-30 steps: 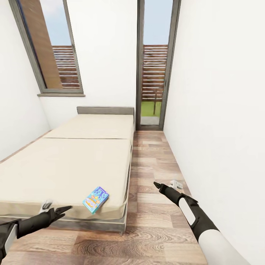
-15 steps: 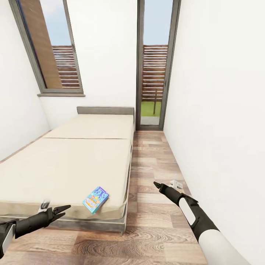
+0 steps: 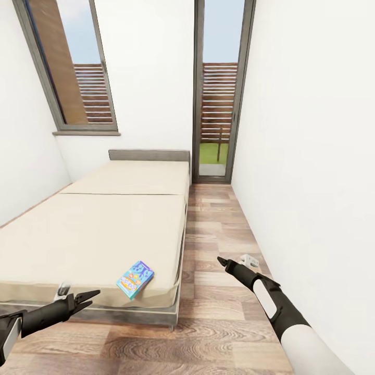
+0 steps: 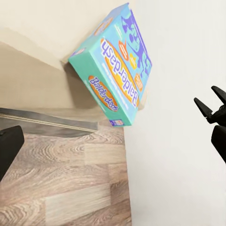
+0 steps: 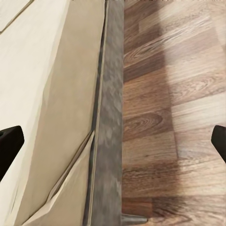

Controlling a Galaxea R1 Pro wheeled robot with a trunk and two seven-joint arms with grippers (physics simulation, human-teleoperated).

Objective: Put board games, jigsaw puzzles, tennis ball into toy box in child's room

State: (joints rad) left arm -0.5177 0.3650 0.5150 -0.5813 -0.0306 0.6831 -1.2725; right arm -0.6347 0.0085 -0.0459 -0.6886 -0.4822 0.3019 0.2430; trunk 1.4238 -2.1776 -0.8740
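Only one blue board game [image 3: 135, 279] lies near the corner of the bed [image 3: 94, 229], just ahead of the empty, spread left gripper [image 3: 78, 298], untouched, while the right gripper [image 3: 235, 262] hangs open over the floor, so its trip to the toy box remains

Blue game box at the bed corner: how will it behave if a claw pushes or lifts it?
The blue game box looks like a flat rigid carton, so probably stiff and light. It lies near the edge of the bed, so an outward push could drop it. The soft cover may sag under downward pressure.
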